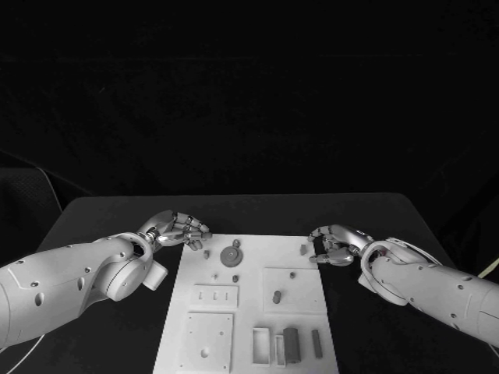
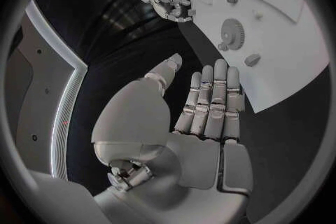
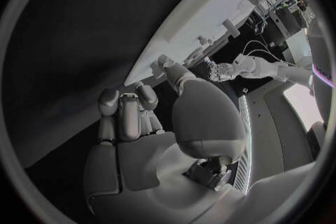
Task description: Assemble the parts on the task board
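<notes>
The white task board (image 1: 306, 269) lies in the middle of the black table. On its far part lie a grey gear (image 1: 231, 255) and small pegs (image 1: 277, 296); grey blocks (image 1: 291, 343) lie beside empty slots at its near end. My left hand (image 1: 180, 230) hovers by the board's far left corner, its fingers (image 2: 210, 101) straight and holding nothing. The board (image 2: 280, 67) and gear (image 2: 232, 28) lie beyond it. My right hand (image 1: 334, 243) is at the board's far right edge, fingers (image 3: 129, 115) curled in with nothing seen in them and the thumb reaching toward the board (image 3: 203, 17).
Black table (image 1: 104, 218) surrounds the board on both sides and beyond it. Square recessed plates (image 1: 210, 335) sit at the board's near left. Each wrist view shows the other hand: the right hand (image 2: 168, 3) and the left hand (image 3: 220, 71).
</notes>
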Motion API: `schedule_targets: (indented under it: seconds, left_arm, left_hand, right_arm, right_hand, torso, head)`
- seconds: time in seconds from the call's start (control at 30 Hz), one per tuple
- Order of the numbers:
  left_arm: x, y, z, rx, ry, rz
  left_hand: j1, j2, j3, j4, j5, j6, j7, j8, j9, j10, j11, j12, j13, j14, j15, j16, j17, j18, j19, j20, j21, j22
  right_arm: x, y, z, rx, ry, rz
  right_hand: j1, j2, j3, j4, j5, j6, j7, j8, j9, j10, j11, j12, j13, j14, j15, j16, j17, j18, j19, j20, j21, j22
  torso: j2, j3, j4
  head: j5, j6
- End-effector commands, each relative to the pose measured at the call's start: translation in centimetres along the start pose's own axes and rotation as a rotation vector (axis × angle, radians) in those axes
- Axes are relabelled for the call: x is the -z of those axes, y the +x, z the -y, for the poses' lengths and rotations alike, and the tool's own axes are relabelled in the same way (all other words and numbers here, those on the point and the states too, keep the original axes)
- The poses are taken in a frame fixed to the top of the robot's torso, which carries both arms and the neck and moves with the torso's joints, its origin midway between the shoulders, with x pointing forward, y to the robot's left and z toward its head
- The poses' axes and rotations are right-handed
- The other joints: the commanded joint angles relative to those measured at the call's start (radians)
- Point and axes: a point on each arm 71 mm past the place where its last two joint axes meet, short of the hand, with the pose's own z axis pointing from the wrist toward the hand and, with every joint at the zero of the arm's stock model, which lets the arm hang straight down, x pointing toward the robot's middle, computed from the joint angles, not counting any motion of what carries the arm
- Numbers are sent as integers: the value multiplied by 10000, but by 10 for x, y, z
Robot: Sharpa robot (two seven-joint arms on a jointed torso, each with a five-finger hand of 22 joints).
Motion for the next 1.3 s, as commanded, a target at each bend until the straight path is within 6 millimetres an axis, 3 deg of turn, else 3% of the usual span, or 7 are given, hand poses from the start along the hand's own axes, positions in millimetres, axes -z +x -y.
schedule_targets:
  seconds: [0.03,0.4,1.3]
  left_arm:
    - [0,2,2,78,150,-136]
    - [0,2,2,78,145,-127]
    - [0,3,2,90,113,-182]
  left_hand:
    - [-19,106,-37,40,57,35,36,-38,-12,81,1,-64,15,94,-6,-64,14,154,76,26,-38,-16]
    - [-18,109,-37,41,57,40,36,-38,-12,86,1,-64,16,96,-7,-66,16,154,77,26,-39,-16]
    - [-16,109,-39,40,57,49,35,-39,-12,96,-1,-66,19,99,-7,-69,20,155,79,25,-41,-17]
  right_arm:
    - [-2,1,-2,-29,-83,62]
    - [-5,6,-6,-104,-224,-133]
    - [-9,11,-17,-195,-476,-203]
  right_hand:
    - [6,149,16,84,-21,168,-3,105,39,8,12,83,18,111,-6,72,197,-7,-20,-9,285,16]
    - [75,282,88,98,-14,794,-80,455,205,67,-4,192,25,288,-11,238,345,5,30,-9,373,44]
    - [93,311,106,98,-13,926,-87,520,239,79,-8,214,25,351,-13,285,400,9,39,-10,392,50]
  torso:
    - [9,-1,-5]
    - [6,13,2]
    - [6,18,-23]
  head:
    - [25,-22]
    - [86,-96]
    - [196,-123]
